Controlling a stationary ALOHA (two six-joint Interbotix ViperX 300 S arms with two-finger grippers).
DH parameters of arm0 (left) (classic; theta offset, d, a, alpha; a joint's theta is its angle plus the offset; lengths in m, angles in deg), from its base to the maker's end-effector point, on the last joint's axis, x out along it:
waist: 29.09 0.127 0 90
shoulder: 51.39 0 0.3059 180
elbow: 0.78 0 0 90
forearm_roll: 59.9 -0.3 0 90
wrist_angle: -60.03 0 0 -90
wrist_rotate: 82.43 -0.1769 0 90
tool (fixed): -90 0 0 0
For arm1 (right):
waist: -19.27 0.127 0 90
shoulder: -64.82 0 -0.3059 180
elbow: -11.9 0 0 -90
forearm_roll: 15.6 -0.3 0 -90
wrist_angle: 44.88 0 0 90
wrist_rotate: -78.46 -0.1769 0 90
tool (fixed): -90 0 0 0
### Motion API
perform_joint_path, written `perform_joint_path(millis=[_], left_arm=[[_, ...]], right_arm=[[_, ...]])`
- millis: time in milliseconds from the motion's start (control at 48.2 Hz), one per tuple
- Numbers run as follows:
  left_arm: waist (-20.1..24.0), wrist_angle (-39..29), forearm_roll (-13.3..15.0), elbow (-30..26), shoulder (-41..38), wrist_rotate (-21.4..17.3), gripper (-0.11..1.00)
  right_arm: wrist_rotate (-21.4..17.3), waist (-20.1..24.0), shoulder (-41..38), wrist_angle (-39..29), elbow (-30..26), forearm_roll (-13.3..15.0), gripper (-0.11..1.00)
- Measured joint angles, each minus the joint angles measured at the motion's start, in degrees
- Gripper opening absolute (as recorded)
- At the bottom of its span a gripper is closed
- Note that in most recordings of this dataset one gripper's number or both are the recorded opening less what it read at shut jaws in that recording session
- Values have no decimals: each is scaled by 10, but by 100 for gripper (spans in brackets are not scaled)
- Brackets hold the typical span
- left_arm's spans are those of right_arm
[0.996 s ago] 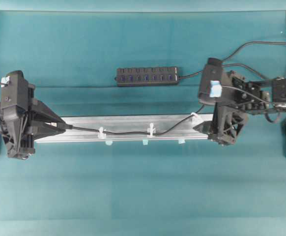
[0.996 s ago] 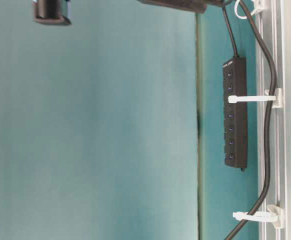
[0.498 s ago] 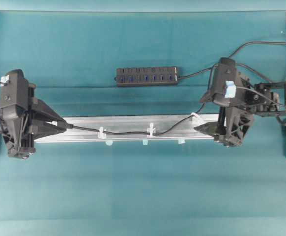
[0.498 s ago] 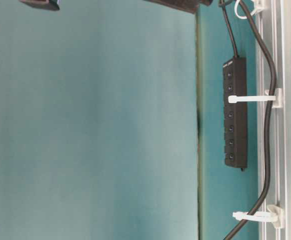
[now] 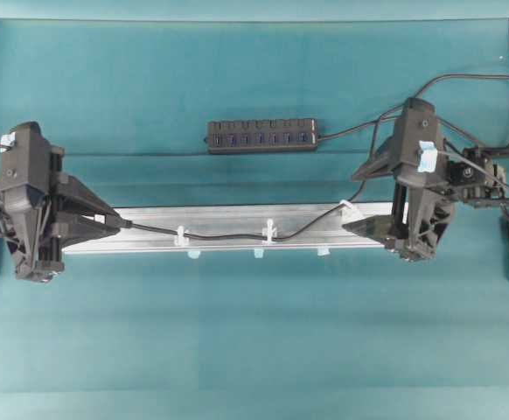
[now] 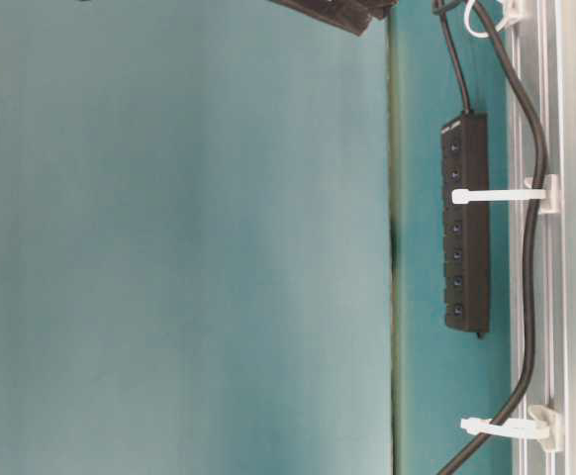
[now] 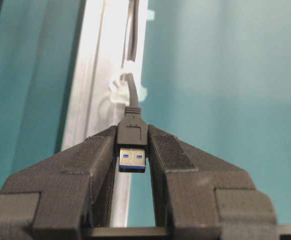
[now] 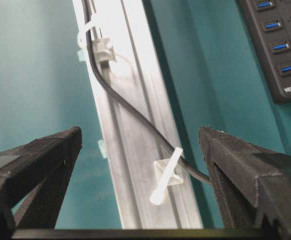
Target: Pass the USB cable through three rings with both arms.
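Note:
The black USB cable [image 5: 228, 235] lies along the silver rail [image 5: 237, 214] and runs through the three white rings: the left one [image 5: 182, 234], the middle one [image 5: 270, 231] and the right one [image 5: 349, 210]. My left gripper [image 5: 113, 223] is at the rail's left end, shut on the cable's plug [image 7: 132, 131]. The plug's silver tip points back between the fingers. My right gripper [image 5: 351, 203] is open and empty above the right ring [image 8: 168, 175]. The cable [image 8: 135, 112] passes under it, untouched. All three rings also show in the table-level view [image 6: 496, 196].
A black multi-port hub strip [image 5: 261, 136] lies behind the rail, and its cord leads right past the right arm. It also shows in the right wrist view [image 8: 280, 50]. Teal cloth [image 5: 254, 332] covers the table in front of the rail.
My right arm's wrist has swung to the right, while its fingertips stay by the right ring. The left gripper, the plug and the cable have not moved.

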Motion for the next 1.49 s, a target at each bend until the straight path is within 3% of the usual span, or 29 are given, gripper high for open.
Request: perform_joint_path(millis=[706, 1100, 1495], left_arm=[[0, -1, -1, -2, 0, 0, 23], [0, -1, 0, -2, 0, 0, 23], [0, 0, 0, -2, 0, 1, 23]], right_arm=[[0, 4, 48, 38, -7, 0, 88], [0, 7, 76, -30, -49, 0, 88], [0, 8, 76, -38, -53, 1, 88]])
